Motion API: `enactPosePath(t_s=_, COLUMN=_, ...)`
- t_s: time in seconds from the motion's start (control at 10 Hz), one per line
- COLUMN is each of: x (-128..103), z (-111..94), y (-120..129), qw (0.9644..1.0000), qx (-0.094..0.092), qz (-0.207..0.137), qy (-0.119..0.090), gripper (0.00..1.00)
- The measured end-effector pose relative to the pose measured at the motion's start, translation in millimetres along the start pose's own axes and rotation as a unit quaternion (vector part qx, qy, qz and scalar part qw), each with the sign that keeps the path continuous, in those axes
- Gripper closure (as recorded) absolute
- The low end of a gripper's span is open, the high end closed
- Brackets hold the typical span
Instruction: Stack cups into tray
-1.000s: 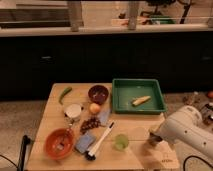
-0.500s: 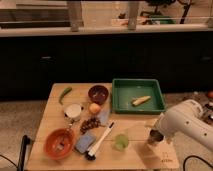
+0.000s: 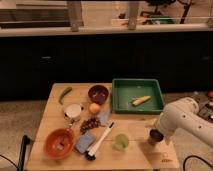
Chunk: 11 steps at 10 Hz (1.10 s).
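My arm has swung in from the right. My gripper (image 3: 156, 138) is now at the metal cup (image 3: 155, 134), lower right on the desk (image 3: 135, 156); it is open, not gripping. The green cup (image 3: 120, 141) waits to its left, and the tray (image 3: 126, 93) above holds no cup yet.

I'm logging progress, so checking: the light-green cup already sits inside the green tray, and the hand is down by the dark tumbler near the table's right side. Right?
Not quite. The camera view shows the light-green cup standing on the table, in front of the green tray, not inside it. The hand is indeed down by the dark tumbler near the table's right side.
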<state>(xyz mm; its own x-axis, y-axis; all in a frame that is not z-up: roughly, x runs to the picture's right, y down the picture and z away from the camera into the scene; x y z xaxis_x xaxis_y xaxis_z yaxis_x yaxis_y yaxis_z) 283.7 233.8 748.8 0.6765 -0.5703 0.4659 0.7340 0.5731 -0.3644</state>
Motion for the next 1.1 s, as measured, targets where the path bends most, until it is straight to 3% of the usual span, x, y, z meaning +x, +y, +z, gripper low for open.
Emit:
enactPosePath(t_s=0.2, x=-7, z=5, y=1, qw=0.9999, qx=-0.009, qz=0.003, qy=-0.01, gripper=0.29)
enactPosePath(t_s=0.8, x=-20, z=6, y=3, qw=0.9996, qx=-0.023, qz=0.006, qy=-0.017, gripper=0.89)
enactPosePath(t_s=1.0, x=-22, z=5, y=3, qw=0.9995, qx=-0.026, qz=0.005, qy=-0.017, gripper=1.0)
enactPosePath(t_s=1.1, x=-23, z=3, y=3, qw=0.9995, qx=-0.027, qz=0.005, qy=-0.017, gripper=1.0)
